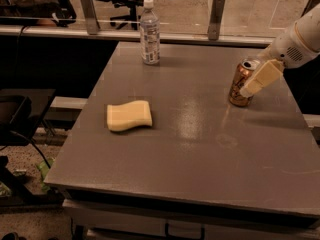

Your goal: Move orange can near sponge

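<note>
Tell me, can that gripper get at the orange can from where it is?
Probably yes: the gripper is right beside the orange can, near the table's right side, with nothing standing between them.

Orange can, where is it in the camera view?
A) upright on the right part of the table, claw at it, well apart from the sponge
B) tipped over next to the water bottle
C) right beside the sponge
A: the orange can stands upright on the right part of the table with the claw at it. The sponge lies well apart toward the left, and the water bottle is at the back edge.
</note>
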### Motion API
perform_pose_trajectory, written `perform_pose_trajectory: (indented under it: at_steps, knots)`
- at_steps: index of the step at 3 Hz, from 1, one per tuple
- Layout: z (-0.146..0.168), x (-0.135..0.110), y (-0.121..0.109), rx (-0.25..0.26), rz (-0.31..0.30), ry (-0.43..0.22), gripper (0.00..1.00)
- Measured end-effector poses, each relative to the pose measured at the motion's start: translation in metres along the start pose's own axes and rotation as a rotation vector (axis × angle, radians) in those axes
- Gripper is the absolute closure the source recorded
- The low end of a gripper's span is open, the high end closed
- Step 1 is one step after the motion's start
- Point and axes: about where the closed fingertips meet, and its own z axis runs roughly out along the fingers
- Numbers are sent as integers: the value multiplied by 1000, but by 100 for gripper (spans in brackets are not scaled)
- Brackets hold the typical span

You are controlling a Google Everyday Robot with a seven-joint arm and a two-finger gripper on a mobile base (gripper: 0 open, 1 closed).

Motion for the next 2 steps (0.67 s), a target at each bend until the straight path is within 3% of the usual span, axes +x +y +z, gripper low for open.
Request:
perform_pose_trajectory:
  at_steps: [2]
  knots:
    - [5, -10, 4, -17, -10, -8, 64]
